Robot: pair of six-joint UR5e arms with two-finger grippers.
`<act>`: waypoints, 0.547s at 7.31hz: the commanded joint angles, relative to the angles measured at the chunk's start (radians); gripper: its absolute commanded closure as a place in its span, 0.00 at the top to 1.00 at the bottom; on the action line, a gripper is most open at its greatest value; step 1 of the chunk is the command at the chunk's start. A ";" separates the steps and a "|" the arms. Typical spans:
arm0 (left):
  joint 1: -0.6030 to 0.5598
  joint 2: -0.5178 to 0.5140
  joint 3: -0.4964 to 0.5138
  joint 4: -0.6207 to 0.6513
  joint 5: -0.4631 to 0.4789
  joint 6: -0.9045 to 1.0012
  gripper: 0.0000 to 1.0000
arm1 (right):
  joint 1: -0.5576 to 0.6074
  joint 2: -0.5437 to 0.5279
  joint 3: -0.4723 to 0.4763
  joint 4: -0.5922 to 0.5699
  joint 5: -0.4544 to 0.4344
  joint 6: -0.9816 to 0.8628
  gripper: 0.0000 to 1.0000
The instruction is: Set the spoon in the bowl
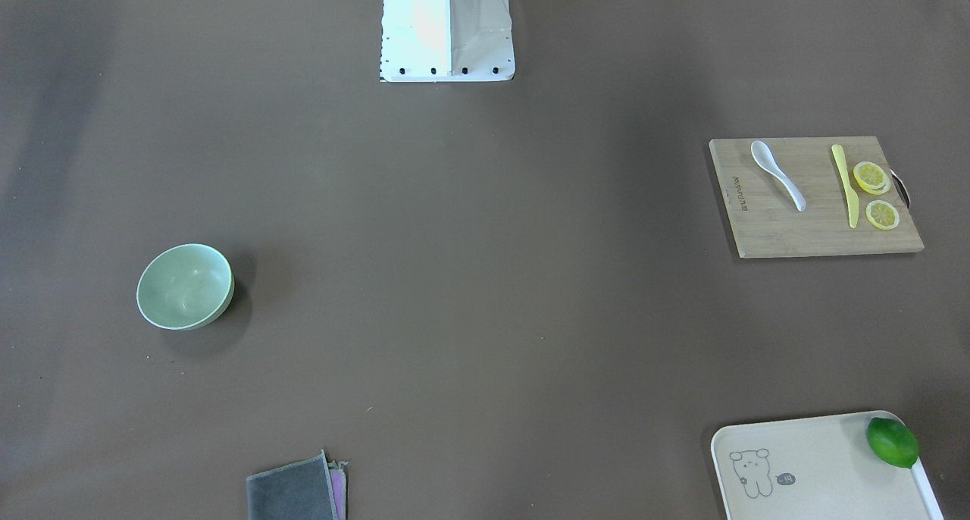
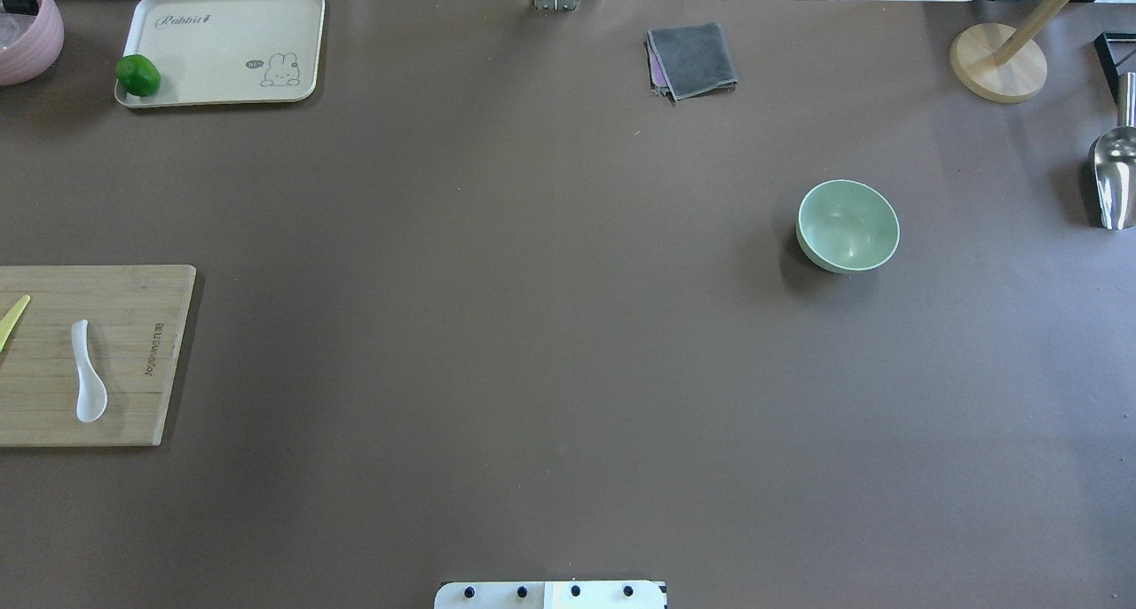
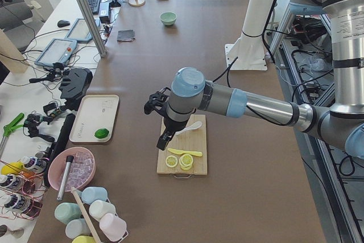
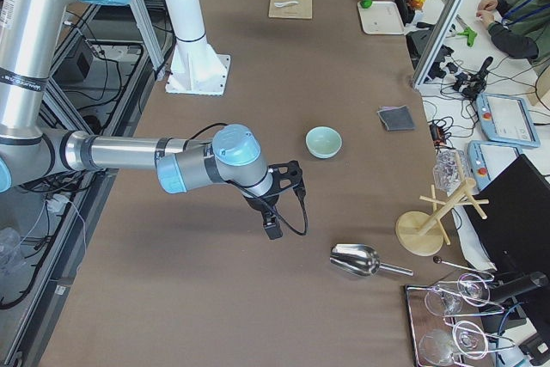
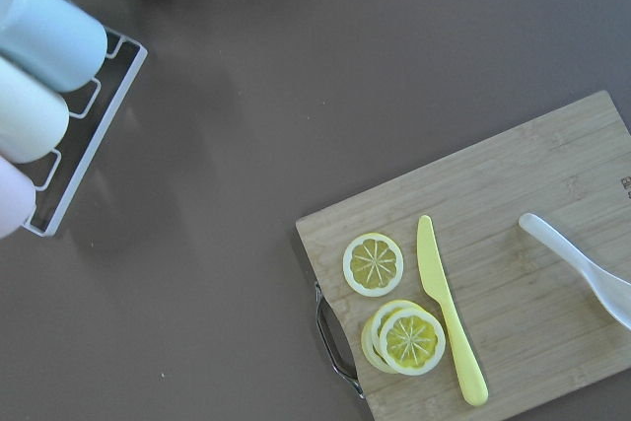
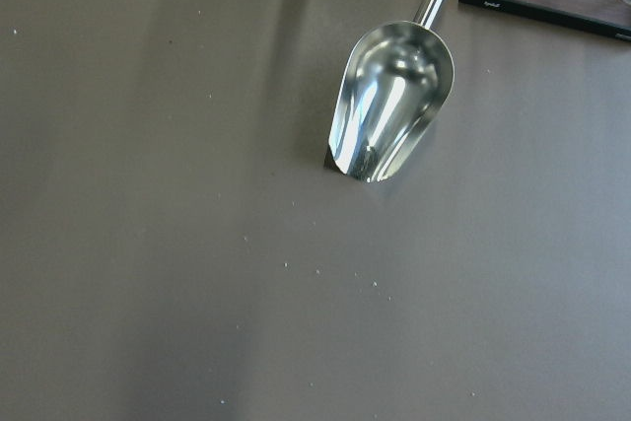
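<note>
Left gripper hangs over the cutting board, right gripper points down near the mint-green bowl, jaws on both impossible to tell, and the glossy white spoon lies flat on that board, well apart from the bowl.

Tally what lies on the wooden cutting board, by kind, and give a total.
Spoon: 1
Yellow knife: 1
Lemon slices: 4 showing, three of them overlapping
Total on the cutting board: 6
</note>
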 commanded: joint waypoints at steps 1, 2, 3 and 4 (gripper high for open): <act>0.010 -0.115 0.165 -0.128 -0.193 -0.014 0.98 | -0.069 0.070 -0.001 0.014 0.012 0.241 1.00; 0.010 -0.124 0.157 -0.132 -0.249 -0.111 0.98 | -0.147 0.116 -0.002 0.017 0.009 0.379 1.00; 0.030 -0.129 0.158 -0.207 -0.264 -0.216 0.98 | -0.234 0.166 -0.004 0.030 -0.004 0.513 1.00; 0.071 -0.114 0.167 -0.347 -0.261 -0.247 0.98 | -0.342 0.205 -0.005 0.068 -0.070 0.660 1.00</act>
